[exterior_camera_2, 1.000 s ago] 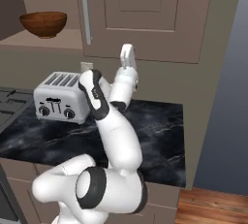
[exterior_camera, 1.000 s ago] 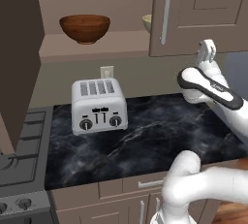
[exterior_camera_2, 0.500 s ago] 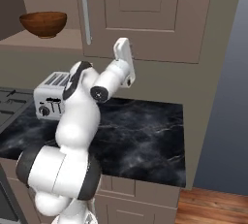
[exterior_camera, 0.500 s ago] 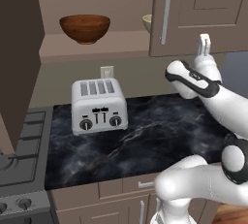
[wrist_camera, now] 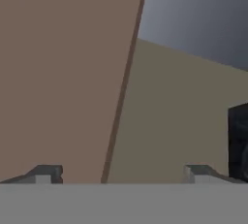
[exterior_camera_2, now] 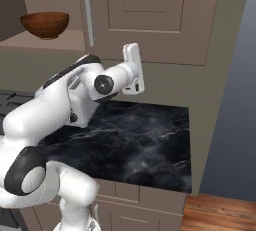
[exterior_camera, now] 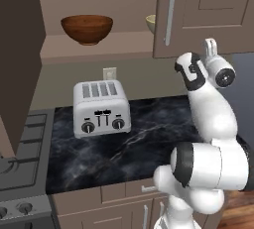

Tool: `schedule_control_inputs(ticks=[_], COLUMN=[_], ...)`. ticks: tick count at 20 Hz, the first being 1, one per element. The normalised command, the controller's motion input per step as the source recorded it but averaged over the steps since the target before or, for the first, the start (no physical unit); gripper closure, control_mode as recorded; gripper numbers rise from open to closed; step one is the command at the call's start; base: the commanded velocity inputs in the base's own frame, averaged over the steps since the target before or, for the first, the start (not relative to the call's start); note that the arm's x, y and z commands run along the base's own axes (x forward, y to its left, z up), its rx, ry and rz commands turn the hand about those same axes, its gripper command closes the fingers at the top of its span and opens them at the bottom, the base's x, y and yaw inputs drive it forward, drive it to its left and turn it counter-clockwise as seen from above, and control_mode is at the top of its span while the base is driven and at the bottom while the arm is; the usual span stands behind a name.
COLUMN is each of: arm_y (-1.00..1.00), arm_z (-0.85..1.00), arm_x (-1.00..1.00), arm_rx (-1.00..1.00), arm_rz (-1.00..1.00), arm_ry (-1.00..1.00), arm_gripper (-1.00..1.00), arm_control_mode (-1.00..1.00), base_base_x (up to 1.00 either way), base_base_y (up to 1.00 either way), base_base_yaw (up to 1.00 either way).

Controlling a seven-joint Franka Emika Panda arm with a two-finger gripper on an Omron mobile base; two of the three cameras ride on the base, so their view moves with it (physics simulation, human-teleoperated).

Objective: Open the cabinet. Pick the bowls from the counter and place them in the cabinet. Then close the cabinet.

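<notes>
Kitchen wall w/ brown cabinet (exterior_camera: 208, 15) up top, black marble counter (exterior_camera: 149, 139) below, grey stove (exterior_camera: 20, 173) at far left. Gripper (exterior_camera: 210, 47) sits raised above counter's right part, pointing upward, just under bottom edge of cabinet's closed right door (exterior_camera_2: 150, 20); in right base view gripper (exterior_camera_2: 133, 70) shows as white block in front of tan wall, below that door. Hand view: the two finger tips (wrist_camera: 46, 173) stand wide apart, nothing between them, brown cabinet panel (wrist_camera: 63, 72) ahead on one side, tan wall (wrist_camera: 169, 121) on other, sliver of black counter (wrist_camera: 238, 140) at edge. Left cabinet door (exterior_camera: 20, 59) swung open, well left of gripper, so shelf (exterior_camera: 94, 49) exposed. Reddish-brown wood bowl (exterior_camera: 87, 28) sits upright on shelf, up and well to left of gripper. Pale cream bowl (exterior_camera: 151, 23) also on shelf, nearer gripper, mostly hidden behind right door's edge next to silver bar handle (exterior_camera: 169, 14). Silver toaster (exterior_camera: 100, 107) on counter, lower left of gripper, against wall under outlet (exterior_camera: 109, 74). Drawers (exterior_camera: 124, 193) under counter.
</notes>
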Motion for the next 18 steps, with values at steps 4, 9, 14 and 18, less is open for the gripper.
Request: schedule_control_inputs(ticks=[4,9,14,18], arm_y=[-0.24,-0.18,-0.13,-0.12], arm_z=[0.11,0.2,0.24,0.0], arm_x=[-0.18,-0.15,-0.25,-0.67], arm_rx=[0.01,0.0,0.0,-0.01], arm_rz=[0.0,0.0,0.0,0.0], arm_ry=[0.43,0.29,0.16,-0.05], arm_gripper=[-1.0,-1.0,-1.0,-1.0], arm_control_mode=[-1.0,-1.0,-1.0,-1.0], base_base_x=[0.0,0.0,0.0,0.0], base_base_y=[0.0,0.0,0.0,0.0], base_base_yaw=[0.0,0.0,0.0,0.0])
